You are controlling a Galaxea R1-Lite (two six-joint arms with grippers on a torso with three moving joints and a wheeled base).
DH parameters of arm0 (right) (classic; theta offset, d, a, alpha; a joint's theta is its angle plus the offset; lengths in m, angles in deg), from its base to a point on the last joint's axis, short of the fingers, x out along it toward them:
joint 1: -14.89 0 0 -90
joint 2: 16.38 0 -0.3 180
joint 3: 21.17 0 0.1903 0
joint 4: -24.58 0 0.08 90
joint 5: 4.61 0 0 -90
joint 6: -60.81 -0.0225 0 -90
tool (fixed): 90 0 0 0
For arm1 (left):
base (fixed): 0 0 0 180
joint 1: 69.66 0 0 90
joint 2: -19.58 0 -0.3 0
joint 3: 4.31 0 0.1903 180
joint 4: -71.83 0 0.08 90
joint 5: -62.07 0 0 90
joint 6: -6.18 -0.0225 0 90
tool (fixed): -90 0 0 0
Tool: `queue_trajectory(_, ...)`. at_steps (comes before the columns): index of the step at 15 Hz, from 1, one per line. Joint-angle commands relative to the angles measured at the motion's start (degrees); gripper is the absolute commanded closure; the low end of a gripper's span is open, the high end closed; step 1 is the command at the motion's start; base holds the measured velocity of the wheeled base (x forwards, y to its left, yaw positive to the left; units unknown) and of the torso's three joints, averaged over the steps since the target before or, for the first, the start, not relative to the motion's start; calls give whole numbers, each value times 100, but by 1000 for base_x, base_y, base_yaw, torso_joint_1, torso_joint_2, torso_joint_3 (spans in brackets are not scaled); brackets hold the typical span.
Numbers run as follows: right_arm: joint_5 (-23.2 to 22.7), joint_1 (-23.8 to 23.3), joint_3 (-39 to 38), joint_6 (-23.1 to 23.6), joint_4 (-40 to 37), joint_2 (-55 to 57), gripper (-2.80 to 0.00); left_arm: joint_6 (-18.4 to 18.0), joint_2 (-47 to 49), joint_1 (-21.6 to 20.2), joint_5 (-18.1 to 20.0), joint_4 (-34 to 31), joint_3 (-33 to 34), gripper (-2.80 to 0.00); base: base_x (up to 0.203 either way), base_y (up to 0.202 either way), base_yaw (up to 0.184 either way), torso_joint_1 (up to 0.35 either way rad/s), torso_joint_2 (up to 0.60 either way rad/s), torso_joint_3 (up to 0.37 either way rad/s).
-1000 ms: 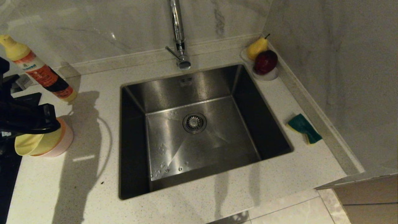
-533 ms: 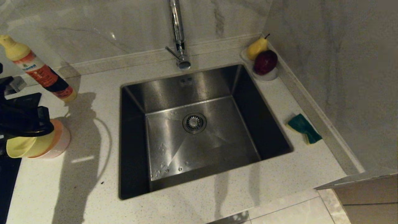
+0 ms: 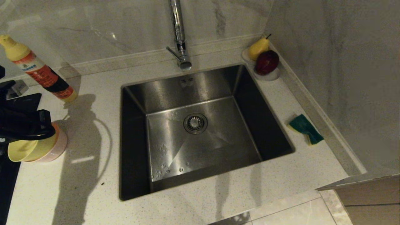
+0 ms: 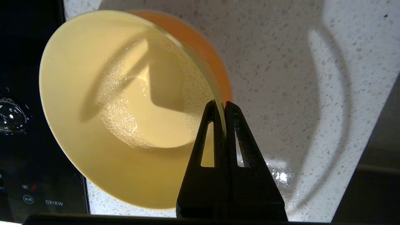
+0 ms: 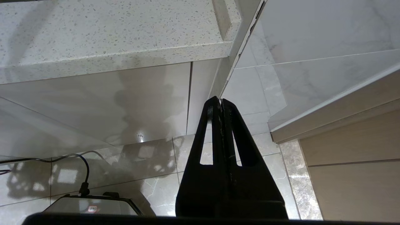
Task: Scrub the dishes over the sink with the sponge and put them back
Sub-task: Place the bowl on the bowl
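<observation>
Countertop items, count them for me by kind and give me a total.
Bowls: 2, yellow bowl pinched at its rim by the left gripper, over a pink bowl
Sponge: 1
Bottle: 1
Fruit: 2, pear and apple
Fruit dish: 1
Total: 7

Head camera looking down from high at sink (image 3: 200,131) and countertop (image 3: 93,193), wide. Left wrist camera peering close along its fingers at yellow bowl (image 4: 125,109), sharing bowl (image 3: 26,150) and countertop with head view. Right wrist camera facing cabinet front (image 5: 93,103) and floor below counter edge.
</observation>
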Motion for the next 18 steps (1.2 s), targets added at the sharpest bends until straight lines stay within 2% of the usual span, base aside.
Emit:
queue_trajectory(1, -2, 1, 0, 4, -1, -1, 0, -3, -6, -2, -5, 7, -23, 0, 0, 0, 0, 0, 0, 0)
queue_trajectory(2, -2, -2, 0, 4, -1, -1, 0, -3, -5, -10, -5, 13, -8, 0, 0, 0, 0, 0, 0, 0)
queue_trajectory(3, -2, -2, 0, 4, -1, -1, 0, -3, 2, -11, -5, 13, 10, -280, 0, 0, 0, 0, 0, 0)
queue_trajectory(8, -2, -2, 0, 4, -1, -1, 0, 35, -6, -3, 5, 23, -66, -280, 0, 0, 0, 0, 0, 0)
queue_trajectory(10, -2, 7, 0, 4, -1, -1, 0, 109, -28, -9, 39, 22, -336, -280, 0, 0, 0, 0, 0, 0)
queue_trajectory(13, -2, 6, 0, 4, -1, -1, 0, 554, -268, -11, 42, -55, -887, -280, 0, 0, 0, 0, 0, 0)
queue_trajectory(14, -2, -2, 0, 4, -1, -1, 0, 587, -384, -11, 33, -91, -907, -280, 0, 0, 0, 0, 0, 0)
queue_trajectory(15, -2, 7, 0, 4, -1, -1, 0, 614, -495, -11, 26, -175, -877, 0, 0, 0, 0, 0, 0, 0)
queue_trajectory(16, -2, -2, 0, 4, -1, -1, 0, 639, -603, -11, 5, -359, -834, 0, 0, 0, 0, 0, 0, 0)
queue_trajectory(18, -2, -1, 0, 4, -1, -1, 0, 963, -810, -84, -96, -658, -800, 0, 0, 0, 0, 0, 0, 0)
